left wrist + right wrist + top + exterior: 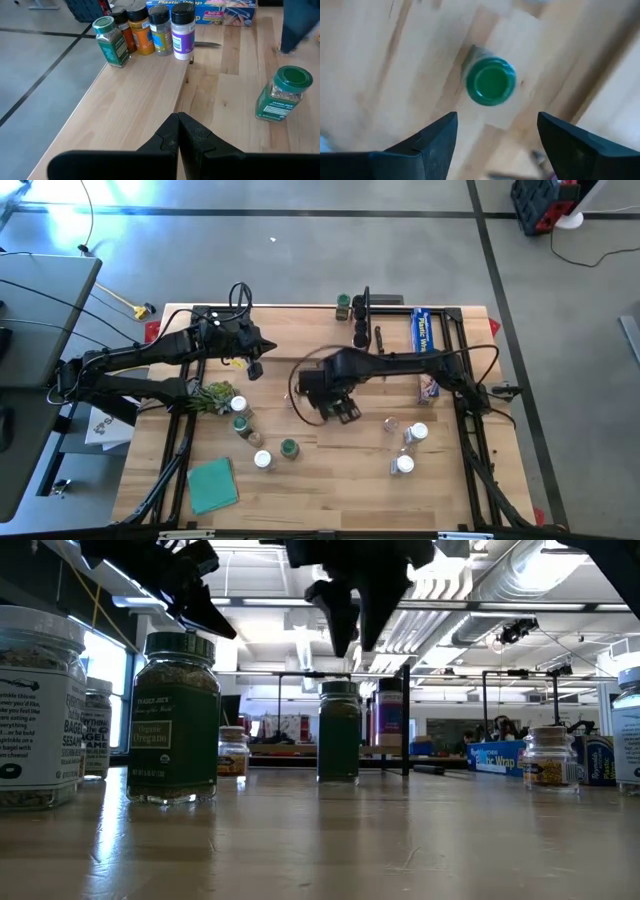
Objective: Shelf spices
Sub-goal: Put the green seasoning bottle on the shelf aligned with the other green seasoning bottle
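From above, our dark right gripper (345, 412) hides whatever stands beneath it; its wrist camera shows a green-lidded clear spice jar (490, 81) below wide-apart, empty fingers. Bare tabletop (395, 75) surrounds that jar. Our left gripper (178, 132), fingers pressed together, hovers toward nine o'clock. Five jars (150, 30) crowd the light-wood shelf board (145, 85) at twelve o'clock.

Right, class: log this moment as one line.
left tool: shut, idle | right tool: open above green-lidded jar | shelf: some jars placed

- We saw a long blue plastic-wrap box (425, 331) lying near the table's back edge.
- We noted a flat teal cloth (212, 485) and a green leafy bunch (208, 395).
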You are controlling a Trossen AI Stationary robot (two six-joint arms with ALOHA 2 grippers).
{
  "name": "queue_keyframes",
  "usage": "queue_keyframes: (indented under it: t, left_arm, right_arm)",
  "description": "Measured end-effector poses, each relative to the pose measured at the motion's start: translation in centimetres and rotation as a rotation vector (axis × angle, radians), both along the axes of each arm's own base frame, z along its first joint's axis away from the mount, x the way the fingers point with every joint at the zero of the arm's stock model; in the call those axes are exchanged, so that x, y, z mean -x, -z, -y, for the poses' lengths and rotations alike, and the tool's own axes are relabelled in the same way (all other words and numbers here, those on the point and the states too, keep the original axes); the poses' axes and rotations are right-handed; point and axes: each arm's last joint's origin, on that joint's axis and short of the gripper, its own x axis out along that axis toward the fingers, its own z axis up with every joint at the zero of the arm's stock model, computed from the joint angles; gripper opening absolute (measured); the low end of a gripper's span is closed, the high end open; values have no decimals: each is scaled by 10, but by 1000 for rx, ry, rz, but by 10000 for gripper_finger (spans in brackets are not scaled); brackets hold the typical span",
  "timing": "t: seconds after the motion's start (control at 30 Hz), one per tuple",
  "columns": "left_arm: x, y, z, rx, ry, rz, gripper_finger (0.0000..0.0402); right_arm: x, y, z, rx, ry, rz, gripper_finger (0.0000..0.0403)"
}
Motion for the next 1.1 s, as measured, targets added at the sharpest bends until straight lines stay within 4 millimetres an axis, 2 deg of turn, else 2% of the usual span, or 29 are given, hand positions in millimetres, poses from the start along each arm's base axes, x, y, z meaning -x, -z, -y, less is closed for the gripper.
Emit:
queue_keyframes:
  t: [0.07, 0.17, 0.3, 0.43, 0.57, 0.63, 0.7, 0.97, 1.1]
  left_arm:
    - [0, 0, 0, 0, 0, 0, 1]
    - [0, 0, 0, -1, -1, 1, 1]
    - [0, 0, 0, -1, 0, 1, 1]
    - [0, 0, 0, 0, 0, -3, 1]
    - [0, 1, 0, -11, 8, -14, 1]
    - [0, 1, 0, -23, 17, -19, 1]
    - [0, 1, 0, -25, 18, -19, 1]
    - [0, 1, 0, -21, 15, -16, 1]
    - [0, 1, 0, -5, 5, -13, 1]
  right_arm:
    - [0, -7, 8, -61, 259, 41, 268]
    - [2, -6, 19, -154, 641, 24, 268]
    - [4, 1, 21, -185, 813, -20, 268]
    - [4, 2, 7, -308, 736, -80, 268]
    - [3, 1, -27, -444, 509, -105, 268]
    - [-1, 3, -44, -450, 388, -57, 267]
    - [-6, 9, -53, -410, 333, -21, 263]
    - [-20, 46, -30, -336, 322, -103, 214]
    - [-16, 49, -25, -263, 337, -142, 196]
